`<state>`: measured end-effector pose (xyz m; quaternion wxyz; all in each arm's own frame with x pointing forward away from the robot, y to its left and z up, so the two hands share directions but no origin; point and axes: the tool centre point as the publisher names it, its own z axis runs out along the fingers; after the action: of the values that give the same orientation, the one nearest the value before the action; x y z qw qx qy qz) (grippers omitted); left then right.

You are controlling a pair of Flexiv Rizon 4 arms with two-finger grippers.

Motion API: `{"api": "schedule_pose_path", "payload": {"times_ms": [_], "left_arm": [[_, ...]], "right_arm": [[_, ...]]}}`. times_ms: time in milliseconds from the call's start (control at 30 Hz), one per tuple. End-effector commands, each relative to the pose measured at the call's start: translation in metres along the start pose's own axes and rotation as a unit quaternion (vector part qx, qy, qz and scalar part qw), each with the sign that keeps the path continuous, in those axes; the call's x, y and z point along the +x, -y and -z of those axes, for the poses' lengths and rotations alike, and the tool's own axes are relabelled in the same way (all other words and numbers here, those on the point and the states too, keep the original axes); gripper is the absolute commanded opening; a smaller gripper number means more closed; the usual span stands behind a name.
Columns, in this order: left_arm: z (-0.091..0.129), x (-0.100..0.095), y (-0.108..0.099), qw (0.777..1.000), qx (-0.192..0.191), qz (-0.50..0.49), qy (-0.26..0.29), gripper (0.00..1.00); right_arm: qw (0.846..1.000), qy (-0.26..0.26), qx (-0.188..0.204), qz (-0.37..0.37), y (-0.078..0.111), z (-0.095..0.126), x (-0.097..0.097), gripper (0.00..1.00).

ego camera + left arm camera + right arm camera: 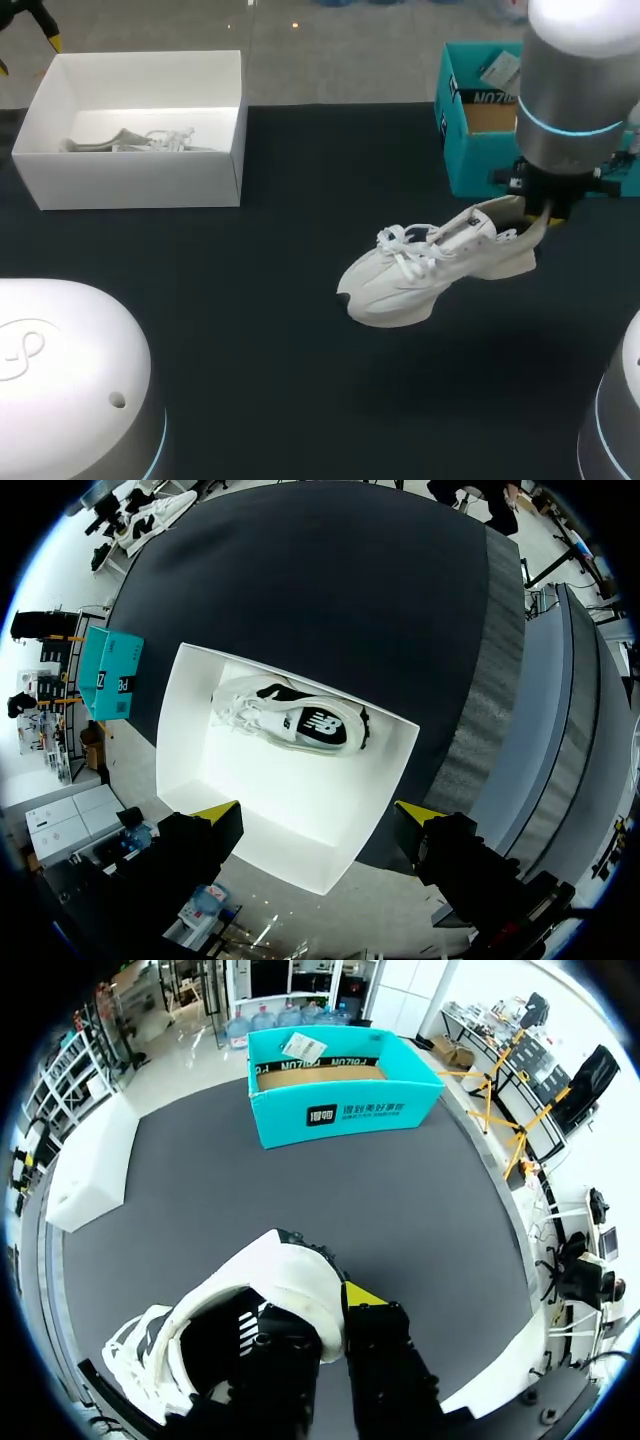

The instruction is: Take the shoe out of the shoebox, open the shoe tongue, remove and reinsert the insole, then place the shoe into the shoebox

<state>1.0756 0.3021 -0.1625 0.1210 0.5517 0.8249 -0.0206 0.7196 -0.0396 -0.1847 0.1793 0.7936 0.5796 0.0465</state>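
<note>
A white lace-up shoe (430,268) hangs high above the dark table, right of the middle, with its toe pointing left. My right gripper (543,214) is shut on its heel collar. In the right wrist view one finger is inside the shoe (250,1305) and the yellow-tipped finger (362,1294) is outside the heel. The white shoebox (140,180) stands open at the back left with another white shoe (135,141) lying in it. My left gripper (318,815) hovers high over this box (300,840), open and empty, and the shoe (300,720) inside is visible between its fingers.
An open teal carton (470,150) stands at the back right, just behind my right gripper; it also shows ahead of the held shoe in the right wrist view (340,1110). Dark tabletop (250,330) lies between the two boxes.
</note>
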Motion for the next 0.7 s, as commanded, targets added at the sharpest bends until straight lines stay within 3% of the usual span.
{"api": "schedule_pose_path", "payload": {"times_ms": [33,433,700], "left_arm": [[0.0,0.0,0.002,1.0,-0.002,0.0,-0.001,1.0],[0.0,0.0,0.002,1.0,-0.002,0.0,-0.001,1.0],[0.0,0.0,0.002,1.0,-0.002,0.0,-0.001,1.0]], "right_arm": [[1.0,0.024,0.011,-0.012,0.007,0.002,0.015,0.0],[0.999,0.001,0.033,0.002,0.037,0.016,0.033,0.0],[0.999,0.004,0.031,-0.012,0.056,0.001,0.047,0.0]]}}
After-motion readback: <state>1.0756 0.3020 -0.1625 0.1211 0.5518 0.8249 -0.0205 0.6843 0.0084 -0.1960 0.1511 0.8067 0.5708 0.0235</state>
